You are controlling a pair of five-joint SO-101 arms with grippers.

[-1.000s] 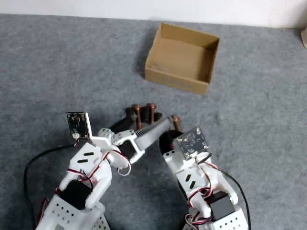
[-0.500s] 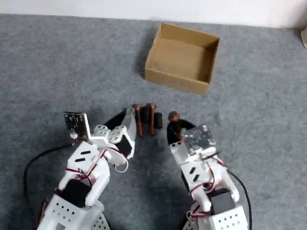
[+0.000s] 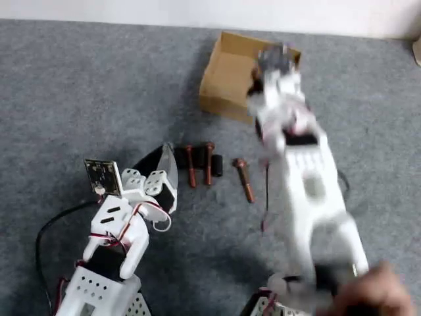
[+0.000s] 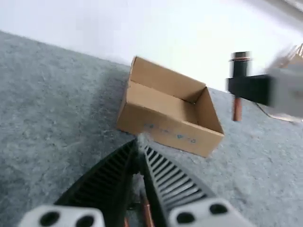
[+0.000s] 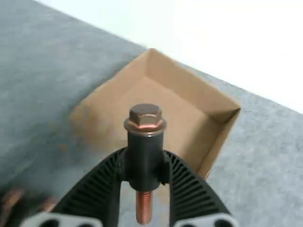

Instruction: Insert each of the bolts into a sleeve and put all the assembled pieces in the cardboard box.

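My right gripper (image 5: 143, 163) is shut on a black sleeve (image 5: 143, 158) with a copper bolt (image 5: 144, 118) through it, held upright above the open cardboard box (image 5: 189, 118). In the high view that gripper (image 3: 266, 69) hangs over the box (image 3: 223, 85). The left wrist view shows the held bolt and sleeve (image 4: 238, 78) beside the box (image 4: 165, 118). My left gripper (image 3: 168, 155) rests shut and holds nothing, next to the loose bolts; its fingertips (image 4: 138, 142) meet. Two bolts (image 3: 190, 166) (image 3: 208, 161) lie side by side, with a black sleeve (image 3: 218, 166) beside them. A bare bolt (image 3: 244, 180) lies to their right.
Grey carpet (image 3: 99, 85) covers the table, with open room left of the box and at the right. A white wall (image 3: 131, 10) runs along the far edge. The right arm's long white body (image 3: 306, 171) stretches over the carpet right of the bolts.
The right arm has swung from beside the loose bolts out over the box, carrying the bolt in its sleeve. The left gripper has drawn back from it and stays near the loose bolts.
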